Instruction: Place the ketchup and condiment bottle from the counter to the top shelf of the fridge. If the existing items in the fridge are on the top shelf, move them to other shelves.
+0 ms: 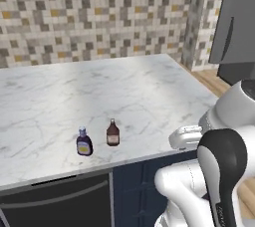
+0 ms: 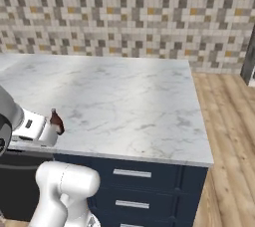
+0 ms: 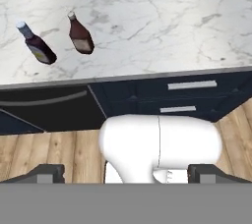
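Hand (image 3: pixel 126 174) wide open, fingers far apart, holding and touching nothing, hanging off the bench edge over the wood floor (image 3: pixel 54 149). Ahead of it, upright near the front edge of the glossy white marble bench (image 1: pixel 124 91): brown ketchup bottle (image 3: pixel 80 35) with slim neck, and just beside it a dark purple condiment bottle (image 3: pixel 37 45) with pale cap and yellow label.

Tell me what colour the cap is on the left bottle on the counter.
Pale blue-white, on the dark purple bottle; hand view shows it best.
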You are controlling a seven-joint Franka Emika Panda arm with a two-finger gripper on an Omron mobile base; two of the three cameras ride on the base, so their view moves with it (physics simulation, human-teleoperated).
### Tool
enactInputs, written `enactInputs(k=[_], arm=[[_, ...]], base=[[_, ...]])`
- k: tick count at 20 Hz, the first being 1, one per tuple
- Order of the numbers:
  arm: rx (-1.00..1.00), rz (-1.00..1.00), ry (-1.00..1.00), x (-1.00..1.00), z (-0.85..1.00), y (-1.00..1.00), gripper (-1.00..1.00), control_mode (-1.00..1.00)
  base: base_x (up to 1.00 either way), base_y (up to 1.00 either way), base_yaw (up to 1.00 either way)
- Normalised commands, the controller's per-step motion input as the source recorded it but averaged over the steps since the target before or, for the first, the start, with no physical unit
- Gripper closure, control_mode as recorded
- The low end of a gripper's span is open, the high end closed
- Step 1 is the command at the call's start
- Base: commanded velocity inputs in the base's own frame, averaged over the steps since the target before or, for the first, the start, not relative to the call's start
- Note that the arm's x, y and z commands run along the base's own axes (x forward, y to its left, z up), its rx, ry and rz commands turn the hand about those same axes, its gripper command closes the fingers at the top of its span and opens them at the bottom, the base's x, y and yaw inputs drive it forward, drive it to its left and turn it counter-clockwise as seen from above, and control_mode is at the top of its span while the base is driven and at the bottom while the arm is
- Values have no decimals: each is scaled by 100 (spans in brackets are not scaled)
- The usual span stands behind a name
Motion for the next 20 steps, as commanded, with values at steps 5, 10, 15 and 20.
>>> enactInputs(k=[5, 10, 15, 20], arm=[[0, 0, 0, 0, 0, 0, -100, 100], [0, 0, 0, 0, 0, 0, -100, 100], [0, 4, 0, 11, -3, 0, -100, -100], [2, 34, 1, 56, -19, -30, -100, -100]], base=[[58, 32, 0], [41, 25, -1], [0, 2, 2], [0, 0, 0]])
